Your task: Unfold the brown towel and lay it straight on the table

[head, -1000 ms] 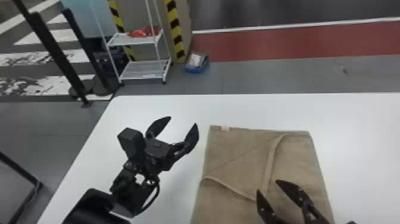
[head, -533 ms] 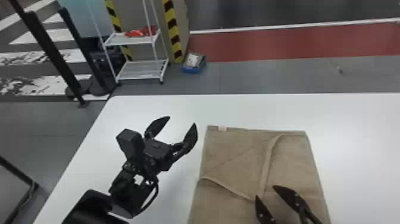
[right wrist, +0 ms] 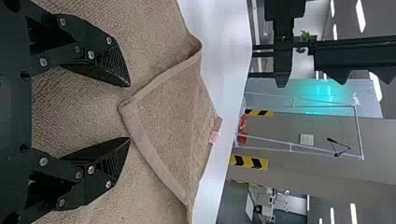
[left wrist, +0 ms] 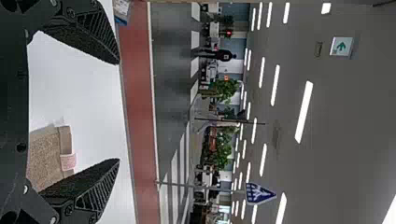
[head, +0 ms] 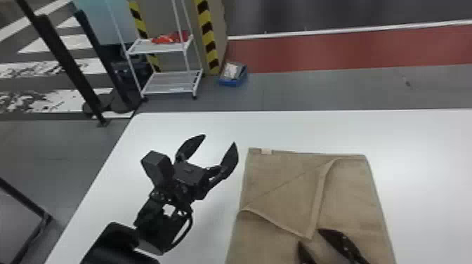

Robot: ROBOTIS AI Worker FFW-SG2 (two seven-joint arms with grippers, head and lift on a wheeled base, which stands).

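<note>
1. A white wire rack (head: 172, 84) stands on grey floor (head: 316, 89), red items (head: 170, 37) on its upper shelf.
2. Close behind the rack rises a grey column (head: 175, 24) with yellow-and-black striped edges (head: 209, 38).
3. Just right of the rack, a blue bin (head: 231, 82) sits on the floor.
4. Right of the rack run a red floor strip (head: 337, 52), a white line (head: 337, 31) and dark floor (head: 351, 12).
5. Left of it are black posts (head: 65, 59) and worn white floor stripes (head: 70, 101).
6. Farther off than the rack are green plants (left wrist: 224, 88) and a blue triangular sign (left wrist: 259, 193).
7. High above the rack's level, the grey ceiling (left wrist: 355, 116) carries lit strip lights (left wrist: 303, 112); a green-and-white sign (left wrist: 341, 46) hangs up there.
</note>
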